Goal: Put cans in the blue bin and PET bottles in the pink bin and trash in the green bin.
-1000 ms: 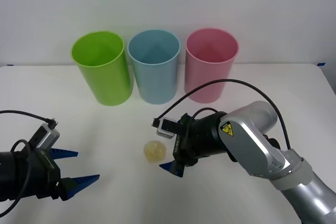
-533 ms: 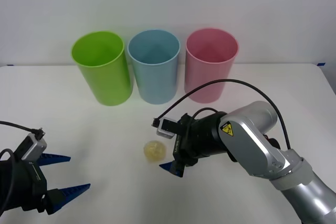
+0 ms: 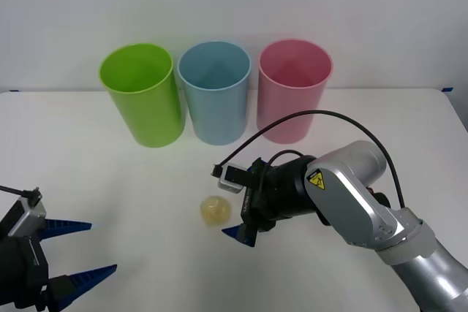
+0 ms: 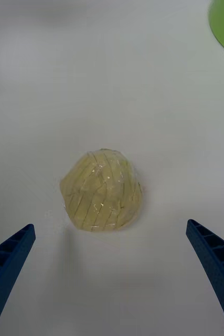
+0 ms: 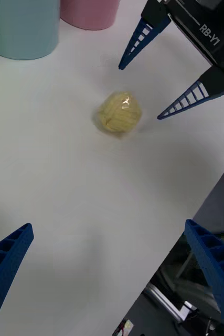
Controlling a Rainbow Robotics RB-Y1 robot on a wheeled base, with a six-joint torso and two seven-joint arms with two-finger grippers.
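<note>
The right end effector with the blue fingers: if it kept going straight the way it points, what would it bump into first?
Most likely the trash, lying between the open fingers of the right end effector on the table.

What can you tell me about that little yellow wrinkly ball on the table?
The small pale yellow, wrinkly, see-through ball of trash looks like crumpled plastic film, with thin lines crossing its shiny surface. It is roundish and lumpy, and it sits on the white table in front of the three tall plastic bins. Nothing holds it. The right gripper is open and pointed at it, one blue ribbed finger to each side, not touching. The left gripper, also open, is farther off.
</note>
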